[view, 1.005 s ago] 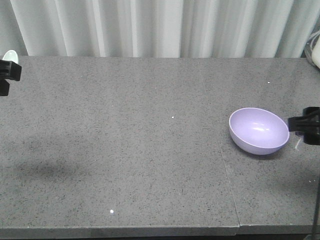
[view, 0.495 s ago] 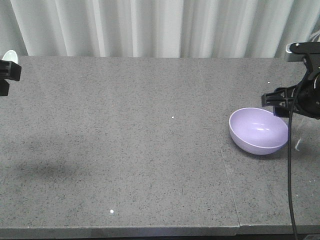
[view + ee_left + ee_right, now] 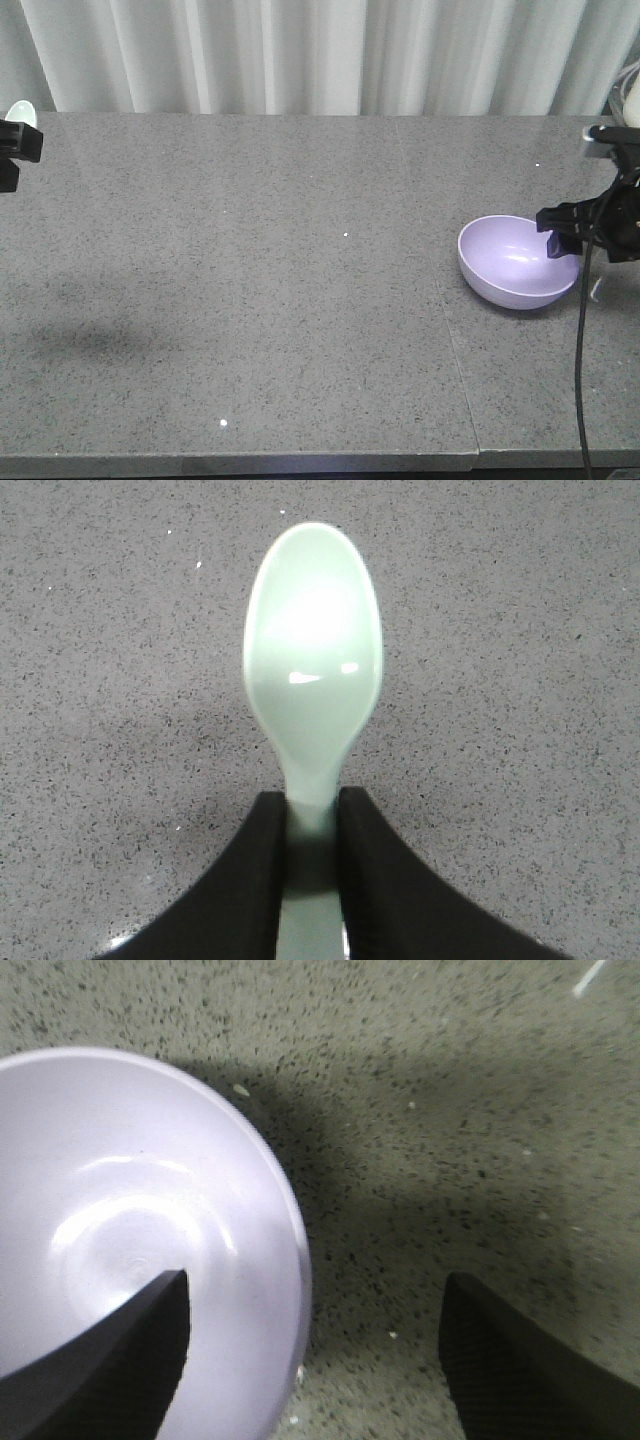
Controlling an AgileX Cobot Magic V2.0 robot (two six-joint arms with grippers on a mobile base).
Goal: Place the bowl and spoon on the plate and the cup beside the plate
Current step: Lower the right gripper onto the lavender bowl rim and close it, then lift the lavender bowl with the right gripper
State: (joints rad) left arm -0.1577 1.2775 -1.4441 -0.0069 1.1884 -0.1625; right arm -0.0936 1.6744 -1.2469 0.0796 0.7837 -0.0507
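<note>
The lavender bowl [image 3: 517,262] sits on the grey table at the right; in the right wrist view the bowl [image 3: 130,1230] fills the left half. My right gripper [image 3: 568,240] hangs open over the bowl's right rim, and in the wrist view that gripper [image 3: 312,1305] has one finger above the bowl's inside and the other outside it. My left gripper [image 3: 12,150] at the far left edge is shut on the handle of the mint-green spoon [image 3: 312,670], whose oval head points away from that gripper [image 3: 311,815] above the table. Plate and cup are out of view.
The grey speckled table [image 3: 300,300] has a seam [image 3: 450,330] running front to back left of the bowl. White curtains [image 3: 320,55] hang behind the table. A black cable [image 3: 580,370] trails down from the right arm.
The right gripper rose from beside the bowl's right side to behind it, then came down over its right rim. The left arm and spoon stayed still.
</note>
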